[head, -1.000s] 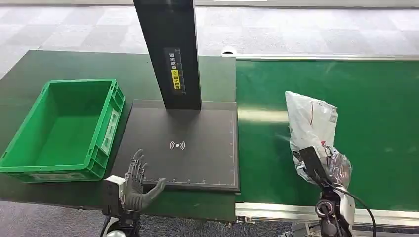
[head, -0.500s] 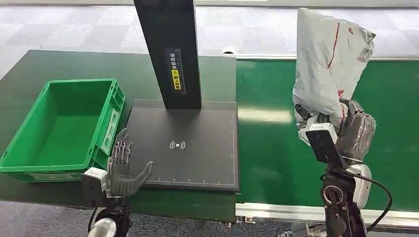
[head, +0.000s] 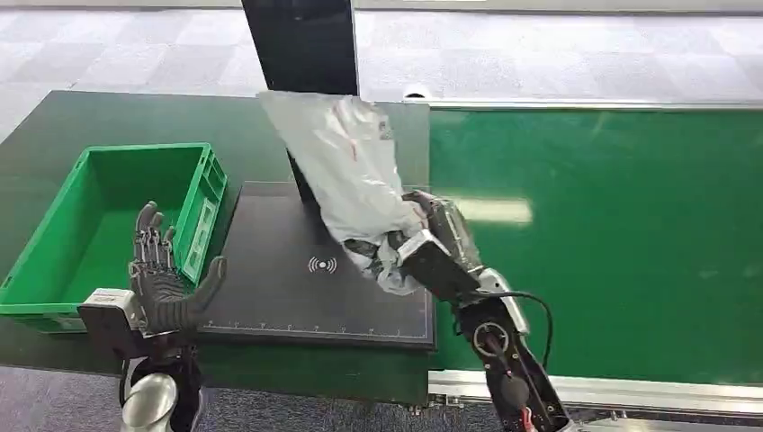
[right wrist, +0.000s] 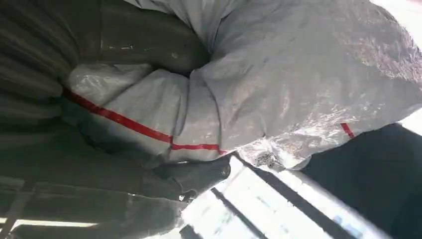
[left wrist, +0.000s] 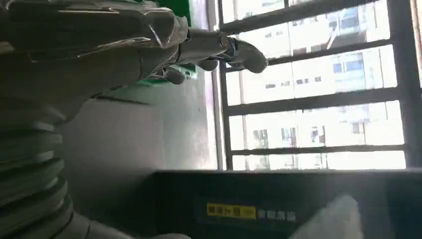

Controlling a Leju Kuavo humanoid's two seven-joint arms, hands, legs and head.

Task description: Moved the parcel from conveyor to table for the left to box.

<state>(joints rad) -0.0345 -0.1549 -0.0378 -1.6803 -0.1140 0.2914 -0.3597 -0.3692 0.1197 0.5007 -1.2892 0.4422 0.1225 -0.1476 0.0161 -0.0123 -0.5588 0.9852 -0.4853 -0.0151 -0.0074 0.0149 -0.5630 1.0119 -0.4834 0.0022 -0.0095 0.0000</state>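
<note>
The right hand [head: 423, 236] is gripping the lower end of a crinkled grey plastic parcel [head: 346, 166] above the black scanner pad [head: 270, 288], its long axis tilting up-left, while the left hand [head: 162, 274] is hovering, fingers spread, beside the green crate [head: 54, 270].

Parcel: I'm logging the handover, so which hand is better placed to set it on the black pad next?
Right. The right hand grips the parcel above the black pad. The left hand is open beside the green crate.

left hand [head: 162, 274] raised, fingers spread | right hand [head: 430, 236] gripping
</note>
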